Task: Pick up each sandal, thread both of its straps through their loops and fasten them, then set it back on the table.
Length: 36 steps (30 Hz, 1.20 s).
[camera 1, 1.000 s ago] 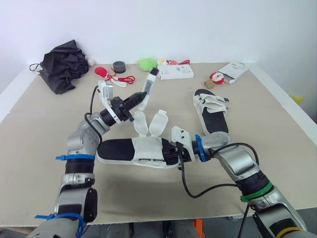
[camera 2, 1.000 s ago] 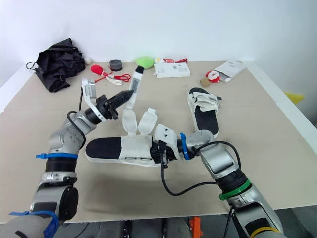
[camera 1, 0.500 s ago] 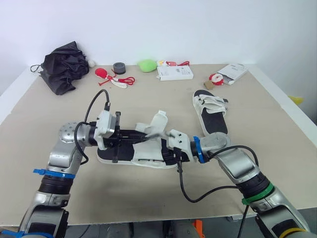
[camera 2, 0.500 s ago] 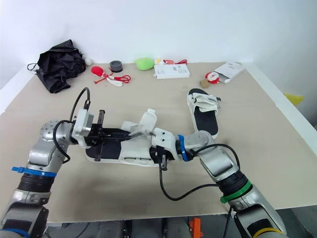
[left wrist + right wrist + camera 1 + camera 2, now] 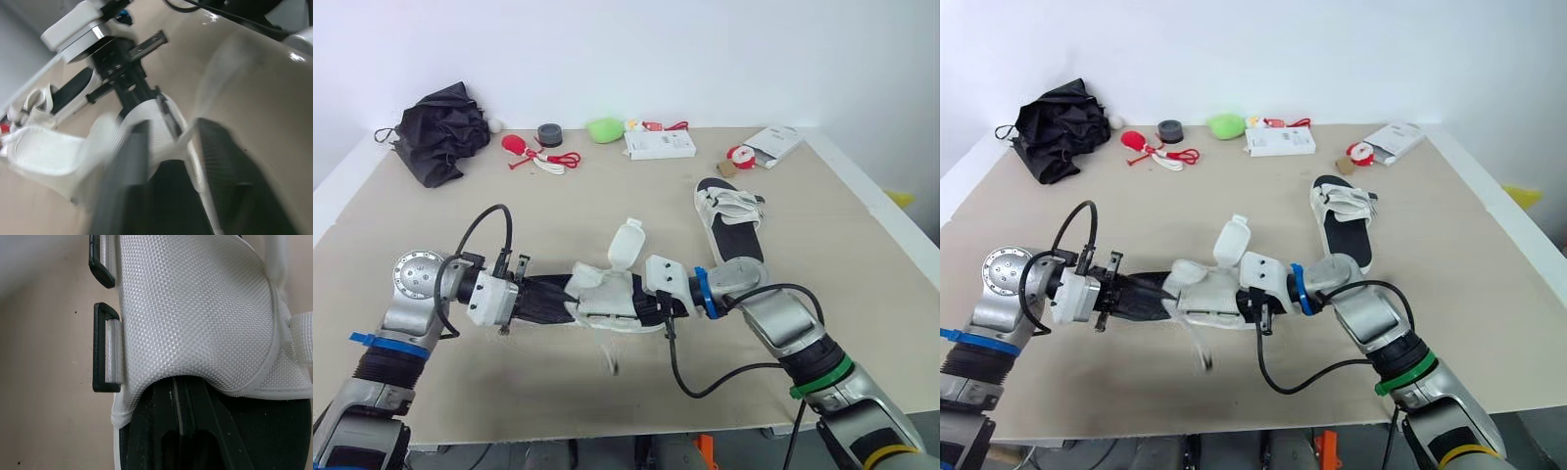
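Head views: right hand (image 5: 646, 305) is clamping the near sandal (image 5: 612, 294) at its toe end, mid-counter (image 5: 862, 294). Left hand (image 5: 553, 294) is reaching its heel, grip cannot tell. Second sandal (image 5: 732, 220) is lying at 2 o'clock.
Right wrist: two black loops (image 5: 103, 347) are sitting unthreaded over bare counter.

Beige table (image 5: 411, 225): sandal (image 5: 732, 220), black umbrella (image 5: 435, 122), box (image 5: 660, 143)

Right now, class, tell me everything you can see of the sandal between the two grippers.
The sandal has a black footbed and a white woven mesh upper with two black rectangular loops on one edge. One white strap stands up unfastened. It lies lengthwise between the left gripper and right gripper, which reaches under the upper.
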Available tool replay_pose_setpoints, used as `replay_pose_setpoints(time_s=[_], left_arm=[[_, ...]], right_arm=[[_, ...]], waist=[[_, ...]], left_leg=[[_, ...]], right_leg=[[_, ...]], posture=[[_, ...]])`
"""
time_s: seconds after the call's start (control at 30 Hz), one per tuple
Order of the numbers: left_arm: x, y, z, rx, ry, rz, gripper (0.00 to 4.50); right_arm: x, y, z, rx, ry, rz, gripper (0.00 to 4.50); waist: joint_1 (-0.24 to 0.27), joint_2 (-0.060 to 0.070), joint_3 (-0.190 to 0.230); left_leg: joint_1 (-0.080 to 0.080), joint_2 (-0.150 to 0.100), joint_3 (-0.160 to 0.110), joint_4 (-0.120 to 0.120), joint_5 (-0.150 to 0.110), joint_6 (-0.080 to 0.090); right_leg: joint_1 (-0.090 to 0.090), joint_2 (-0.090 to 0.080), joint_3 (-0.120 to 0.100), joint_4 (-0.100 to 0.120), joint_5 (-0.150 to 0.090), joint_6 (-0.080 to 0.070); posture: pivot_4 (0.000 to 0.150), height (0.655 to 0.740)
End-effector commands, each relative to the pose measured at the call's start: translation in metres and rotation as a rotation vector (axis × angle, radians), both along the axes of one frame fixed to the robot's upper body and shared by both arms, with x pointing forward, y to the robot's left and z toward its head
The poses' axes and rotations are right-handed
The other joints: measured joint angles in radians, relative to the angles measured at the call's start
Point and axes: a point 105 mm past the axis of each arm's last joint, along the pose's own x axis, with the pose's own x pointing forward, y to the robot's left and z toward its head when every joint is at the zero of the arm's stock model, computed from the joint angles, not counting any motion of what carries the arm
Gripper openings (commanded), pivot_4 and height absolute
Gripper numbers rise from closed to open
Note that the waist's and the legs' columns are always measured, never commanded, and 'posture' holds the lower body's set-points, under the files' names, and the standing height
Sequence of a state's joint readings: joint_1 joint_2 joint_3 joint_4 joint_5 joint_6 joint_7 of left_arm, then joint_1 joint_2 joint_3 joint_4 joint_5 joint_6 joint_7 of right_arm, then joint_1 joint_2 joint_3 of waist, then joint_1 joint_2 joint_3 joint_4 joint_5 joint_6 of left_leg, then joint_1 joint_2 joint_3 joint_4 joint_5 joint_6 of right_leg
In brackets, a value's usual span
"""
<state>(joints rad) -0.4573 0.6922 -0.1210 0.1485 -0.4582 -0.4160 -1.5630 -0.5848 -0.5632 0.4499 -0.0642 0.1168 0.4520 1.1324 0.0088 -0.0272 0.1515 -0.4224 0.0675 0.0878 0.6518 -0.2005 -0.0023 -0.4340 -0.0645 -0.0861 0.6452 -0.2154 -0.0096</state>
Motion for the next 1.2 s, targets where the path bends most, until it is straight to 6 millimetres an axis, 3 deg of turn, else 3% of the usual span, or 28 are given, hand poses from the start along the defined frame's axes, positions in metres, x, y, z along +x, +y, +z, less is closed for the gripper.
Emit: replay_pose_setpoints(time_s=[0.03,0.13,0.3,0.37,0.53,0.63,0.77,0.9,1.2], left_arm=[[-0.009,-0.004,0.015,-0.046,0.157,0.031,3.22],[-0.024,-0.007,0.016,-0.024,0.317,0.053,3.22],[-0.056,0.024,-0.005,0.156,0.877,0.224,3.22],[-0.067,0.031,-0.010,0.188,0.983,0.264,3.22],[-0.080,0.029,-0.036,0.167,1.130,0.381,3.22],[-0.075,0.004,-0.053,0.011,1.218,0.485,3.22],[-0.070,-0.013,-0.058,-0.027,1.286,0.565,3.22],[-0.068,-0.026,-0.063,-0.060,1.368,0.610,3.22],[-0.069,-0.033,-0.072,-0.021,1.373,0.669,3.22]], right_arm=[[-0.004,-0.022,-0.049,-0.158,0.137,-0.074,0.00],[-0.003,-0.020,-0.047,-0.145,0.148,-0.071,0.00],[-0.003,-0.017,-0.048,-0.152,0.148,-0.054,0.00],[-0.004,-0.016,-0.048,-0.152,0.149,-0.048,0.00],[-0.004,-0.012,-0.049,-0.152,0.151,-0.041,0.00],[-0.007,-0.012,-0.051,-0.157,0.154,-0.032,0.00],[-0.009,-0.011,-0.051,-0.161,0.156,-0.019,0.00],[-0.009,-0.009,-0.050,-0.165,0.154,-0.009,0.00],[-0.009,-0.004,-0.045,-0.166,0.149,0.005,0.00]], waist=[[0.000,0.000,0.000],[-0.001,0.000,0.000],[-0.003,0.001,0.001],[-0.002,0.001,0.001],[-0.001,0.001,0.001],[-0.001,0.001,0.001],[-0.001,-0.005,0.000],[0.000,-0.002,0.000],[0.000,-0.001,-0.001]], left_leg=[[0.000,0.000,0.000,-0.001,0.000,0.000],[-0.001,0.000,0.000,-0.001,-0.001,-0.001],[0.001,0.002,-0.001,-0.002,-0.001,-0.002],[0.002,0.002,-0.001,-0.003,-0.001,-0.002],[0.008,0.000,-0.003,-0.011,-0.003,-0.005],[0.013,-0.003,-0.003,-0.014,-0.003,-0.005],[0.017,-0.003,-0.008,-0.015,-0.003,-0.006],[0.018,-0.003,-0.010,-0.016,-0.004,-0.006],[0.019,-0.004,-0.010,-0.016,-0.004,-0.007]], right_leg=[[0.000,0.000,0.000,0.000,0.000,0.000],[0.002,0.002,0.002,0.000,-0.001,-0.001],[-0.002,0.005,0.002,0.000,-0.003,-0.002],[-0.002,0.005,0.002,0.000,-0.003,-0.003],[-0.001,0.002,0.003,0.000,-0.003,-0.003],[0.000,-0.003,0.004,0.000,-0.004,-0.004],[0.008,0.000,0.004,-0.001,-0.007,-0.004],[0.010,0.001,0.004,-0.001,-0.008,-0.005],[0.010,0.006,0.005,-0.001,-0.009,-0.005]], posture=[[0.150,0.7400],[0.150,0.7400],[0.150,0.7400],[0.150,0.7400],[0.150,0.7400],[0.150,0.7400],[0.150,0.7400],[0.150,0.7400],[0.150,0.7400]])
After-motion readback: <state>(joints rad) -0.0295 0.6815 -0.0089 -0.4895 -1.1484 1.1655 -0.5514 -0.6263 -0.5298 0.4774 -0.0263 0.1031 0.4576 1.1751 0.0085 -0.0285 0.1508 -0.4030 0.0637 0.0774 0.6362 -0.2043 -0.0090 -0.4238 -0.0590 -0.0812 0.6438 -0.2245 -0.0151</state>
